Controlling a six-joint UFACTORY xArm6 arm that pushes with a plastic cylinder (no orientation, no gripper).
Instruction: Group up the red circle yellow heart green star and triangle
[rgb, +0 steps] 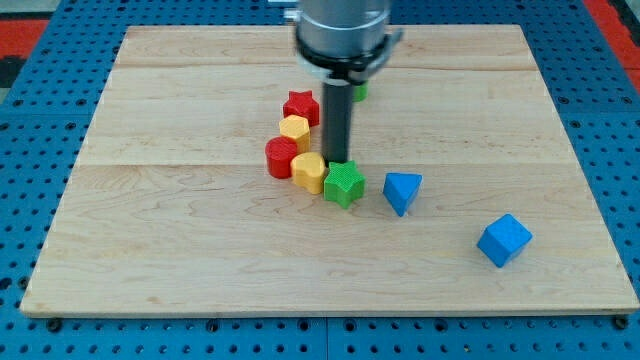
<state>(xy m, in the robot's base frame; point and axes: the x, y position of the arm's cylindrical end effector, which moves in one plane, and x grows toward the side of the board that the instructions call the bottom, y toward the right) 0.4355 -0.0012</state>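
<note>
A red circle (281, 157), a yellow heart (309, 172) and a green star (343, 183) lie touching in a row near the board's middle. A blue triangle (402, 190) sits apart, just to the view's right of the star. My tip (335, 160) is directly above the green star's top edge and right of the red circle, seemingly touching the star.
A red star (302, 106) and a yellow hexagon (294, 130) sit above the red circle. A green block (359, 90) is partly hidden behind the arm. A blue cube (504, 240) lies at the view's lower right. The wooden board (150, 240) rests on blue pegboard.
</note>
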